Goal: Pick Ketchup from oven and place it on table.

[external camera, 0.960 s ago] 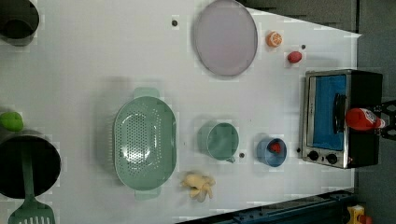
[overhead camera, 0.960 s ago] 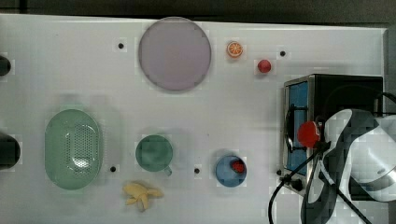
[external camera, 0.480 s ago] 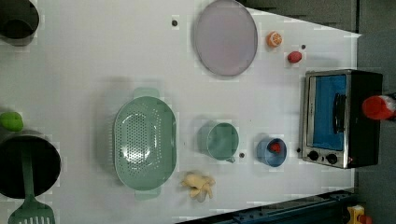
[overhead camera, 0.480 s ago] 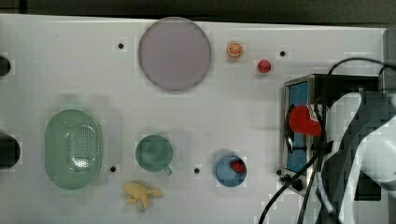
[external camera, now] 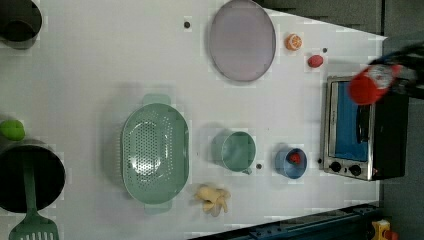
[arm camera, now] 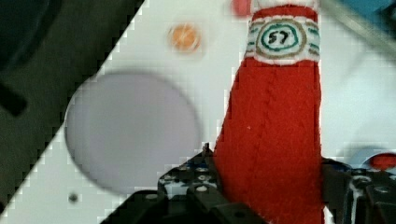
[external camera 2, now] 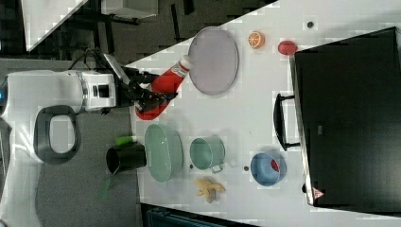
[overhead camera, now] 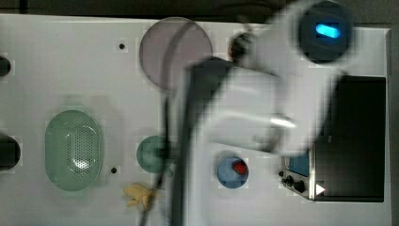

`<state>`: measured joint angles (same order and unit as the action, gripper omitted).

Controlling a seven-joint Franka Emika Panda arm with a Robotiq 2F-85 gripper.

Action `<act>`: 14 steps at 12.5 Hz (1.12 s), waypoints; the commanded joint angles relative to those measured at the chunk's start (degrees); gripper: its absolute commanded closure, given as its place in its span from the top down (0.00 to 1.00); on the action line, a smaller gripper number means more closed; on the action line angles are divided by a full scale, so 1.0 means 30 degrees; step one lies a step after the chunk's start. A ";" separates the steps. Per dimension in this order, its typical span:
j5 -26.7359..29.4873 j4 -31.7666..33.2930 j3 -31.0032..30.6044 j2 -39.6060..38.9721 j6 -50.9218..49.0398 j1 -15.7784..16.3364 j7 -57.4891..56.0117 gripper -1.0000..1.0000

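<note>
The ketchup point(arm camera: 275, 135), a red bottle with a white-and-green label, stands between my gripper's point(arm camera: 275, 191) dark fingers point(arm camera: 187, 186), which are shut on its lower body. In the left view the ketchup point(external camera: 372, 82) hangs by the oven's point(external camera: 360, 127) upper corner, over the bluish glass door. In the right view my gripper point(external camera 2: 142, 92) holds the ketchup point(external camera 2: 166, 82) tilted, well above the table point(external camera 2: 265, 94), with its cap toward the purple plate point(external camera 2: 213, 60). The arm point(overhead camera: 263, 108) blurs across the middle of the top view, beside the oven point(overhead camera: 357, 136).
On the table point(external camera: 100, 60) sit a purple plate point(external camera: 242, 40), an orange piece point(external camera: 293, 42), a small red ball point(external camera: 315, 61), a green colander point(external camera: 155, 152), a teal mug point(external camera: 235, 150), a blue bowl point(external camera: 290, 162), a banana piece point(external camera: 212, 197) and a black pot point(external camera: 27, 175).
The ketchup has moved up and left in the left view, from beside the oven's top to its upper corner. In the top view the arm has swung over the table's middle.
</note>
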<state>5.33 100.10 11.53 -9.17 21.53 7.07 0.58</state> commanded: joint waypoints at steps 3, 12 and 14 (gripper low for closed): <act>-0.0223 0.5122 -0.0469 0.0274 0.2744 0.0776 0.0653 0.61; -0.0435 1.0010 0.0173 -0.2277 0.9738 0.0637 0.0654 0.61; -0.0432 1.0092 0.0191 -0.3056 1.0592 0.0637 0.0655 0.71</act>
<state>4.27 129.92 12.88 -15.61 52.43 9.11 0.67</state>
